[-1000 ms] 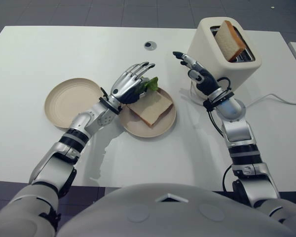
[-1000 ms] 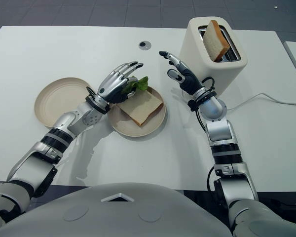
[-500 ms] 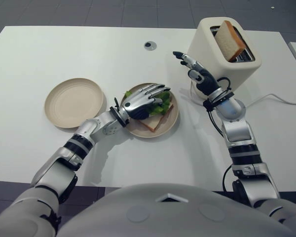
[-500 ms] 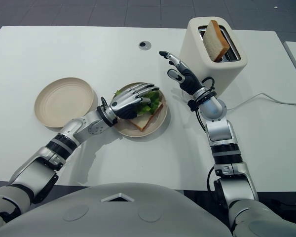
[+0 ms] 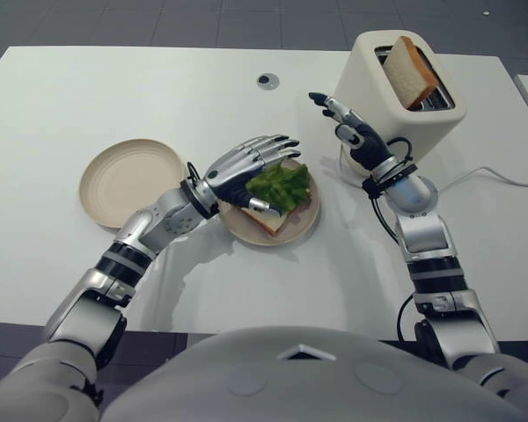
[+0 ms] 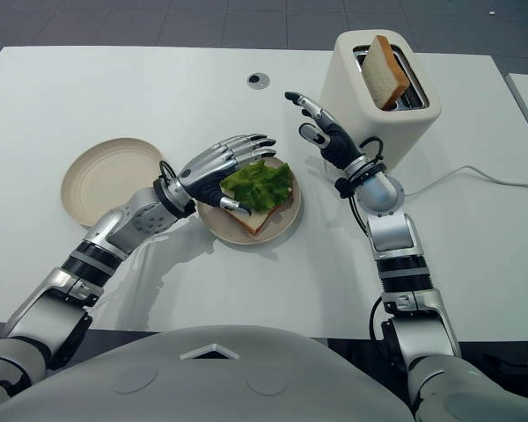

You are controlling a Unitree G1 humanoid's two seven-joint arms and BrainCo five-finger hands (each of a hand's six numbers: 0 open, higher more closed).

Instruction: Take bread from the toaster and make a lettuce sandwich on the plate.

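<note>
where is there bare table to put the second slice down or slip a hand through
Free: the near table strip between the arms, the far left corner behind the empty plate, and that plate itself. Crowded: between sandwich plate and toaster, where the right hand sits; left hand hovers over the lettuce.

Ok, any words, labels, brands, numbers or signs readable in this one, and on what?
None can be read: the toaster, the plate with the sandwich, the empty plate and the table show no print.
</note>
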